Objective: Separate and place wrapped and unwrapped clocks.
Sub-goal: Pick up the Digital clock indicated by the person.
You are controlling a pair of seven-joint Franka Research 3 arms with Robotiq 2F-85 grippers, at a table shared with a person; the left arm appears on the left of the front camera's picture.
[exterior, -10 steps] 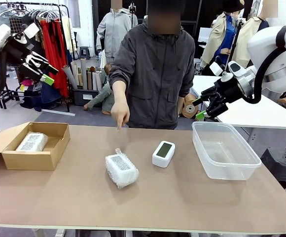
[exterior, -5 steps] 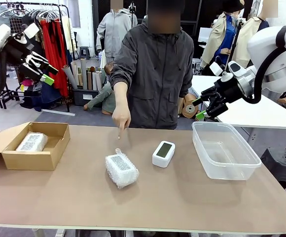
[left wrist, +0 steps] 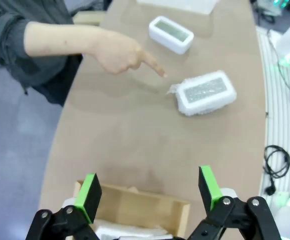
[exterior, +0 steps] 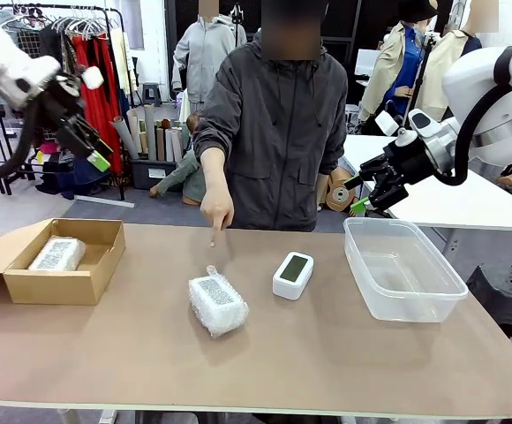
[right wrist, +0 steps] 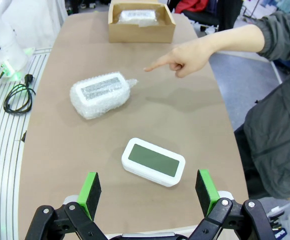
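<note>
A bubble-wrapped clock (exterior: 217, 304) lies mid-table, also in the wrist views (left wrist: 205, 93) (right wrist: 101, 93). A second wrapped clock (exterior: 57, 254) rests inside the cardboard box (exterior: 97, 276), seen again at the far end of the right wrist view (right wrist: 138, 16). The bare white clock (exterior: 293, 275) with its grey-green screen lies right of centre (right wrist: 153, 161) (left wrist: 171, 34). My left gripper (exterior: 95, 150) hangs open high above the box, pads apart (left wrist: 147, 187). My right gripper (exterior: 357, 193) is open in the air above the tub's far left corner (right wrist: 147, 187).
A clear plastic tub (exterior: 419, 299) stands at the table's right. The person's hand (exterior: 214, 209) points a finger down at the table behind the middle wrapped clock. A second table (exterior: 468, 203) lies behind on the right.
My left arm has swung to the right and turned, its gripper now farther right. The person's hand, the clocks and the right arm hold as before.
</note>
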